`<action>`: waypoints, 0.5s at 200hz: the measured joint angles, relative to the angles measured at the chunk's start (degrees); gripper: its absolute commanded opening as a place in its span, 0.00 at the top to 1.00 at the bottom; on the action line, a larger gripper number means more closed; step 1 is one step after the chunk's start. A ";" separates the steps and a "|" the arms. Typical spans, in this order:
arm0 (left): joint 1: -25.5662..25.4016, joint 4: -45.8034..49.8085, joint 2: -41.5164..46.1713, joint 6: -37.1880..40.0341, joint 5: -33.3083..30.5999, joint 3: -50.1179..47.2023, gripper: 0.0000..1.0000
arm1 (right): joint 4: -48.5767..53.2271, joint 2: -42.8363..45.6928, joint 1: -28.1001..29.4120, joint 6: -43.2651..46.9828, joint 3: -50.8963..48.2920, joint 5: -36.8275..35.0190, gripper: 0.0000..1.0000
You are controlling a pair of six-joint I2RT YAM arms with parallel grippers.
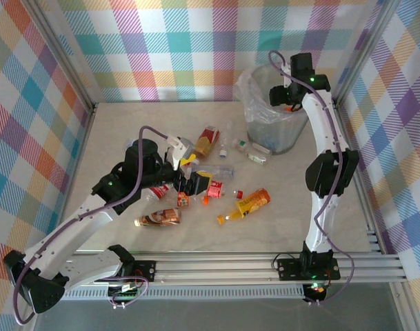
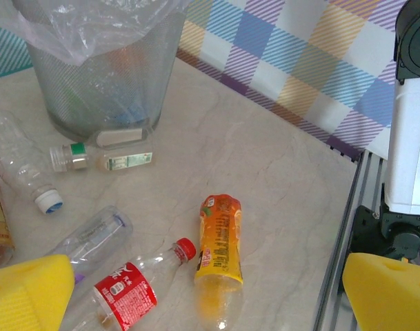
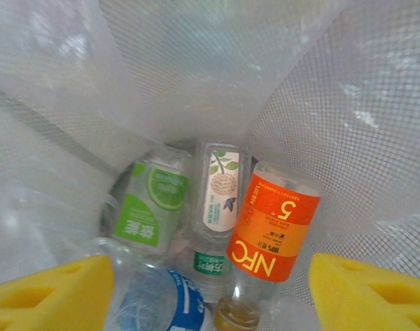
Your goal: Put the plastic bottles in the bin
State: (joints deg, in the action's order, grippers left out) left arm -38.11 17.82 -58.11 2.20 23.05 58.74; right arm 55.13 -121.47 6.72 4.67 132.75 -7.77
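Two claw pads (image 3: 47, 293) hang above four bottles (image 3: 275, 227) in the bin (image 3: 375, 103).

Left arm (image 1: 78, 221) bent, fingers (image 2: 27, 293) wide apart; right arm (image 1: 327, 131) outstretched, fingers (image 3: 47, 296) parted.

We see bottles (image 1: 253, 202) crowding the counter's (image 1: 113, 134) middle; bare strips flank them; the bin (image 1: 278, 134) blocks the far right corner.

Top cam: fixed high at the near edge, looks down and forward, wide on the whole table (image 1: 299, 227). Left wrist cam: high over mid-table, faces far-right toward the bin (image 2: 106, 83). Right wrist cam: close, straight down inside it. Top and left wrist share bin and orange bottle (image 1: 253, 202).
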 measured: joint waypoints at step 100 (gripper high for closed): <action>0.00 -0.15 2.16 0.17 -0.22 0.00 0.00 | -6.49 19.04 6.36 -5.31 -16.15 3.54 0.15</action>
State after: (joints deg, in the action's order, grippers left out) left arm -38.11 17.67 -55.94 2.37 22.83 58.74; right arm 48.64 -102.43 13.08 -0.64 116.60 -4.23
